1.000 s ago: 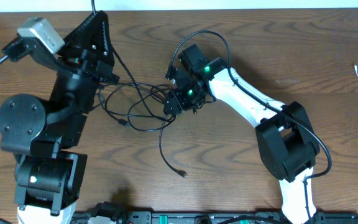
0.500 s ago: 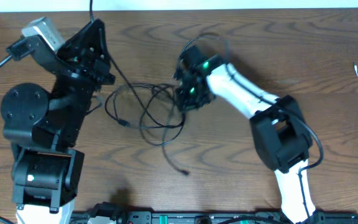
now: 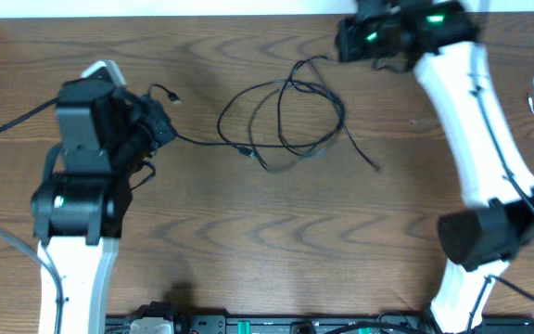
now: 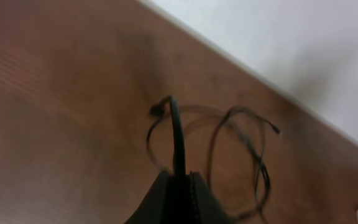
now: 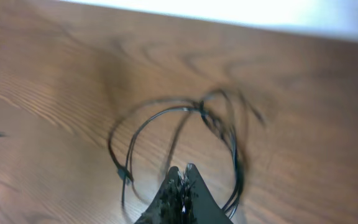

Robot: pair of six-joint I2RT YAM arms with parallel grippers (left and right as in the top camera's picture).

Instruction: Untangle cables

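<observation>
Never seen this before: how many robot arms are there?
2. The left arm is on the left; the right arm is on the right, stretched toward the back.

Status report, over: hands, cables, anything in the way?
Left hand shut on black cable. Right hand shut, grip unclear. Tangle looped loose mid-table. Nothing seen blocking.

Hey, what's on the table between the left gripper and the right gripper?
The looped black cables lie there, between left gripper and right gripper, one strand trailing toward the left gripper. The overhead view shows it.
</observation>
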